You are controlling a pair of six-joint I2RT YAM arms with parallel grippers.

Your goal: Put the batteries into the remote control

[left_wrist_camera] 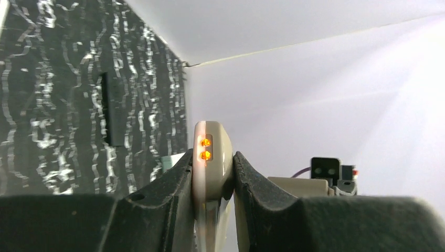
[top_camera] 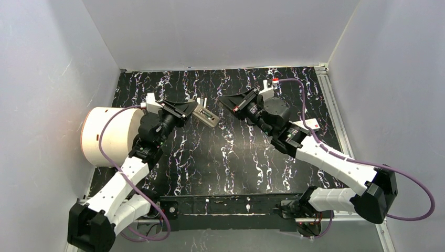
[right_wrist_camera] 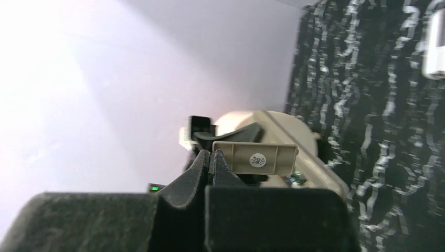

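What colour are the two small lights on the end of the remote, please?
The lights glow orange on the beige remote; clearest in the left wrist view.

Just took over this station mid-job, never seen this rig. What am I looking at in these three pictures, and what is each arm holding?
The overhead picture shows two robot arms bolted at the near edge of a black marbled table, each ending in a two-finger gripper. The other two pictures come from cameras on the wrists, each looking out over its own gripper. The left gripper is clamped on the remote control; its wrist view shows the remote's end with two orange lights. The right gripper is shut and seems to pinch a flat beige piece, possibly the battery cover. A white round tub stands at the left. Batteries show in the remote's open compartment.
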